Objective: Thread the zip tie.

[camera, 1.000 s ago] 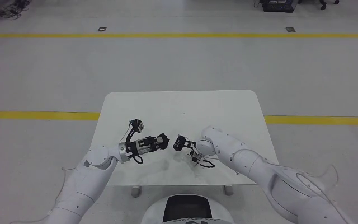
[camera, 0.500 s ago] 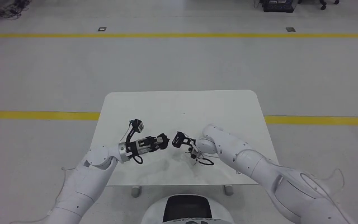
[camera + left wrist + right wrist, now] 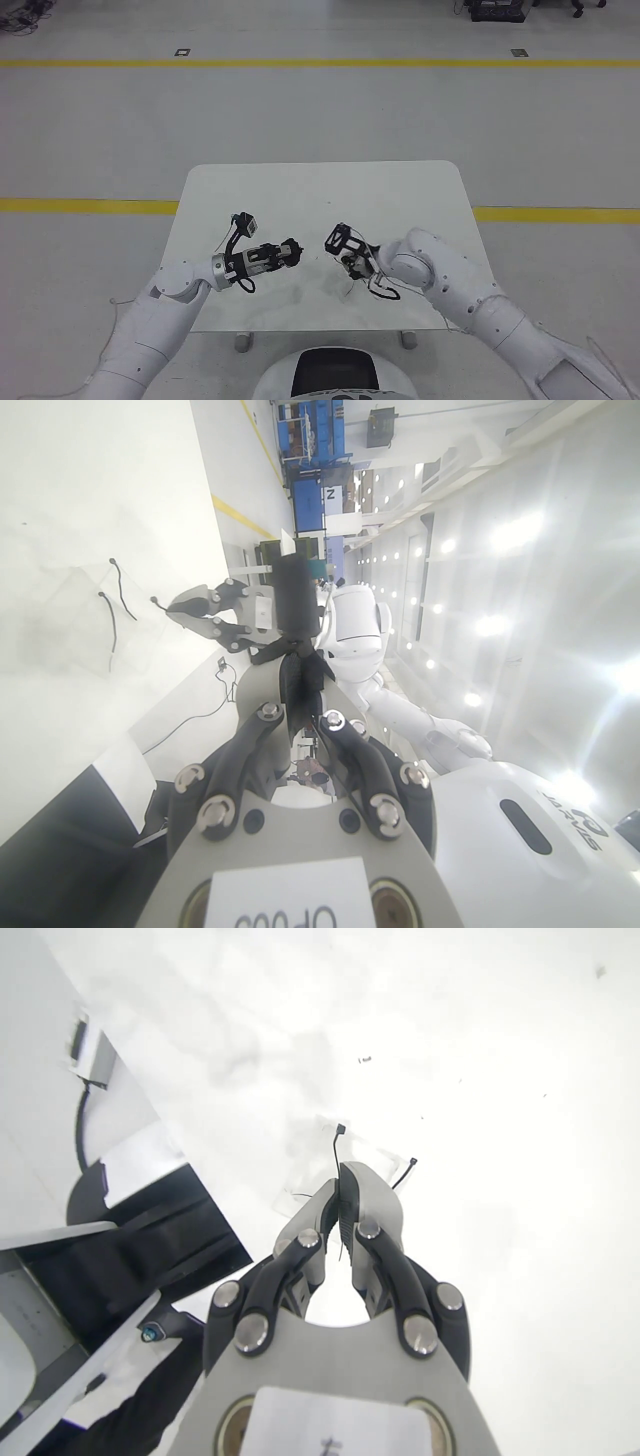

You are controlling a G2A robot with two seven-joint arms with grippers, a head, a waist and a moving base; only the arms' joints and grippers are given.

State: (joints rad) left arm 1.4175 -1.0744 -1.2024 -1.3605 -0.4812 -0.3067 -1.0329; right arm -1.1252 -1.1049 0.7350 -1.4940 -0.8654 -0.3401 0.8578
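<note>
My right gripper tight on a black zip tie; left gripper pressed together, contents too blurred.

A gap parts the left claw with black bundle from right claw with zip tie.

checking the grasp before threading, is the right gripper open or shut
Shut. The right gripper pinches the black zip tie between its pads, head end sticking out past the tips.
</note>
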